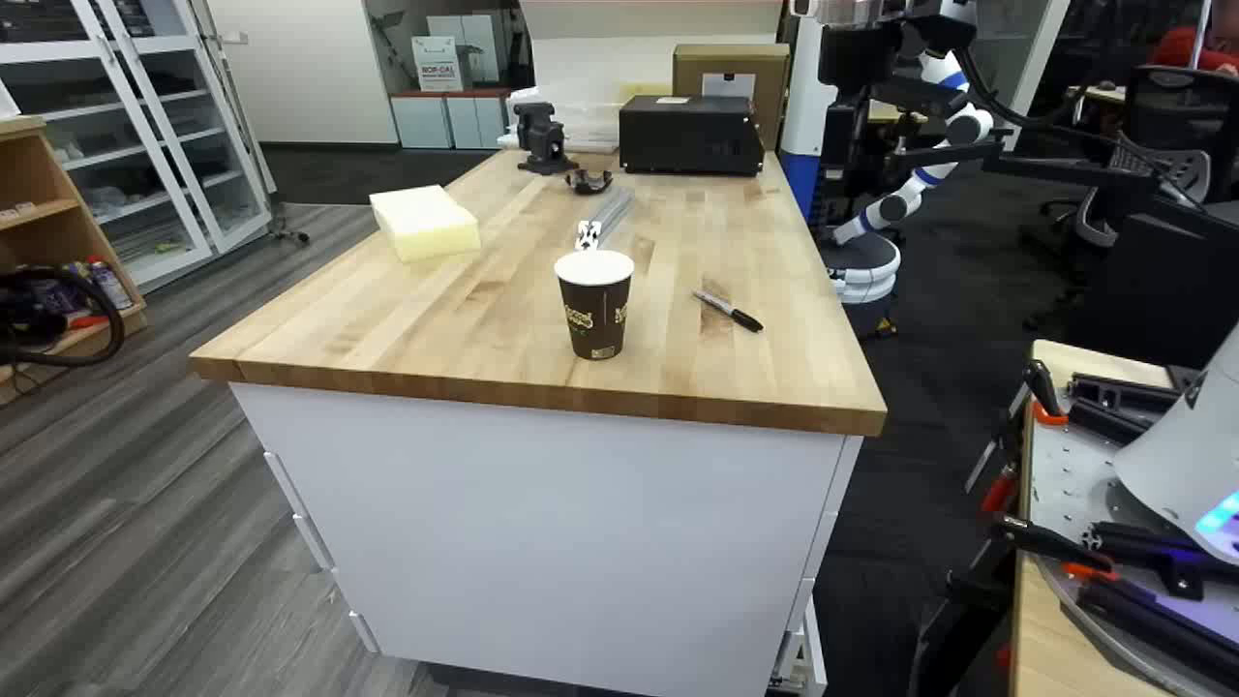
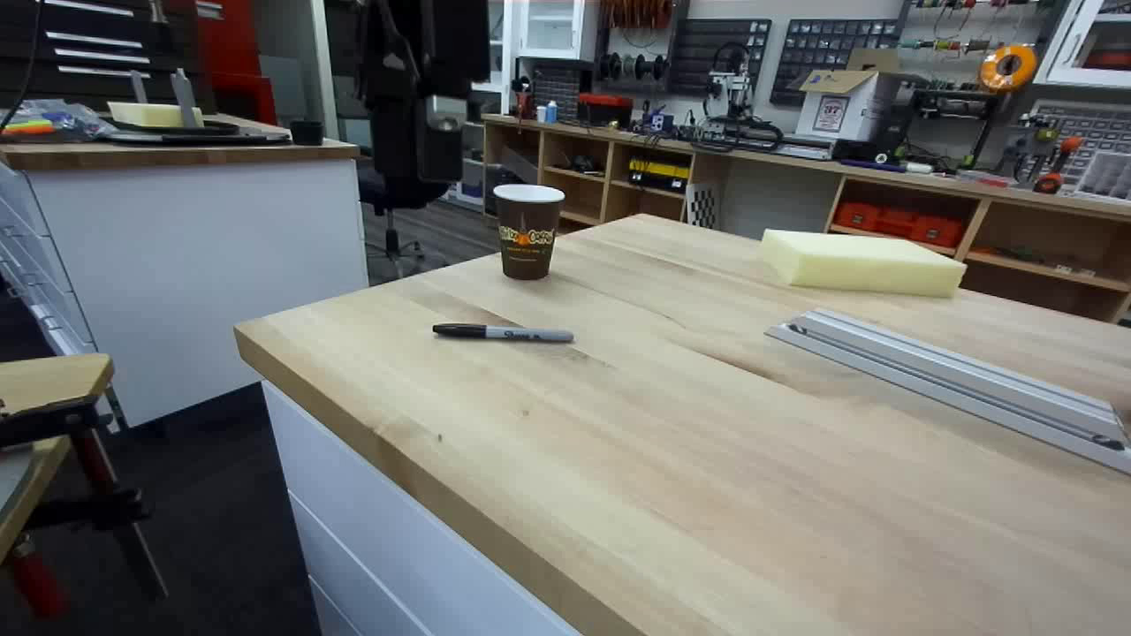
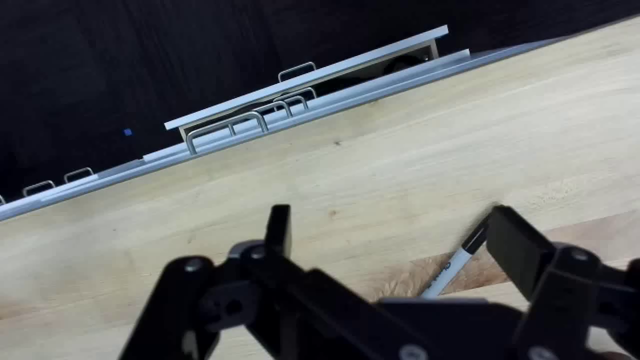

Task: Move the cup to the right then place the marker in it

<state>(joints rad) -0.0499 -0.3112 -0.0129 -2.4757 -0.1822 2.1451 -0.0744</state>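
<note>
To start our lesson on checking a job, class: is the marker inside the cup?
No; in an exterior view the marker lies on the wooden tabletop, apart from the upright cup.

The cup (image 2: pixel 528 237) is dark brown, white-rimmed and gold-lettered, the marker (image 2: pixel 504 333) near the cup pale grey and black-capped, and the wooden tabletop (image 2: pixel 671 477) beneath the cup streaky tan.

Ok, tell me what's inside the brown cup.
Inside the cup, only what looks like pale inner wall shows; the bottom is hidden by the near side. The marker lies outside, on the tabletop.
</note>
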